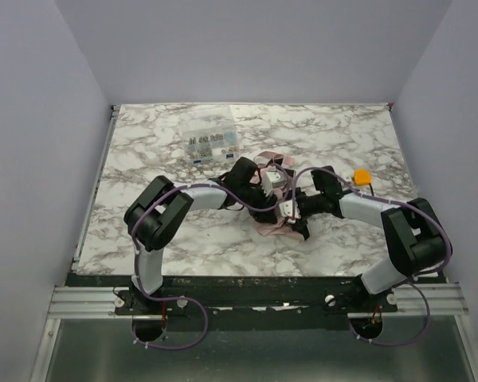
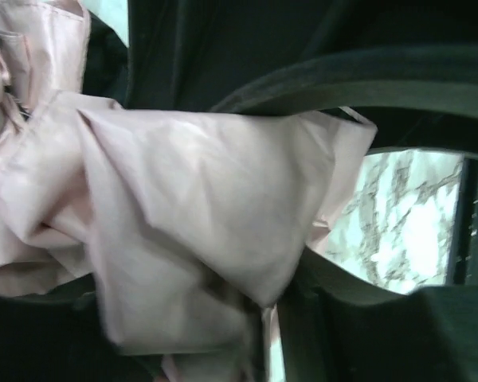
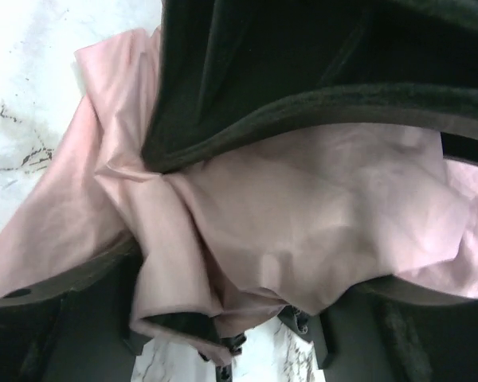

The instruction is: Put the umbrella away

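Both my grippers meet on the crumpled umbrella at mid-tabletop.

Nearest me, loose folds of the pale pink fabric folding umbrella (image 1: pixel 274 229) spill onto the white marbled tabletop (image 1: pixel 183 235). The bundle lies directly between my two arms, equally close to each, and seems to run near to far. My left gripper (image 1: pixel 263 185) comes in from the left, part-way closed on a thick wad of pink cloth that touches both fingers. My right gripper (image 1: pixel 296 208) comes from the right, its jaws wider with fabric filling the gap; I cannot tell whether it is pinching yet. The canopy is slack, wrinkled and unrolled, and I cannot make out the shaft or handle. Farther back sit a clear plastic compartment box (image 1: pixel 209 143) and, to the right, a small orange object (image 1: pixel 362 175).
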